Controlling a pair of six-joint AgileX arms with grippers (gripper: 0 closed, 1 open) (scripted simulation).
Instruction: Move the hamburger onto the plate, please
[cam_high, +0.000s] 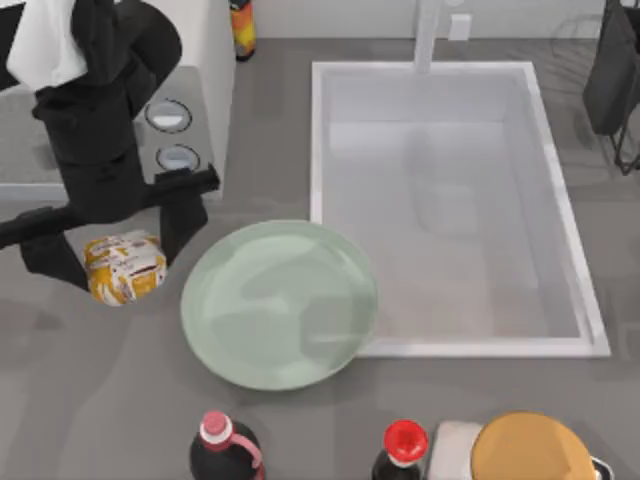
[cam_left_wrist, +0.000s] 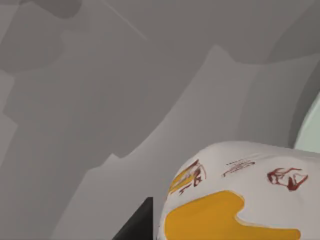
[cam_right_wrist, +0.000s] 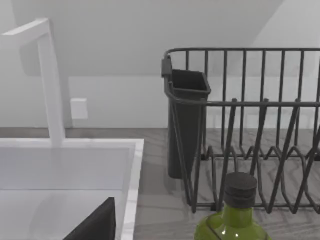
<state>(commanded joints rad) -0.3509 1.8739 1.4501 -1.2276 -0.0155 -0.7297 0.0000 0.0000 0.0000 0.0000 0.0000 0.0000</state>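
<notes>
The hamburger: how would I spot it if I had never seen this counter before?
Start at the sink and go to the big mint-green plate at its near left corner. Above the gray counter just left of the plate, held in the left gripper, is the hamburger. It is a small lump in white paper with yellow print, unlike the bottles nearby.

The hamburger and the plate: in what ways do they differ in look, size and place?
The hamburger is a small rounded lump in white paper with yellow and dark print; the plate is plain pale green, flat and shallow. The plate is much wider than the hamburger. The hamburger is held in the left gripper, left of the plate; the plate overlaps the sink corner. Only the plate rests on the grey counter.
</notes>
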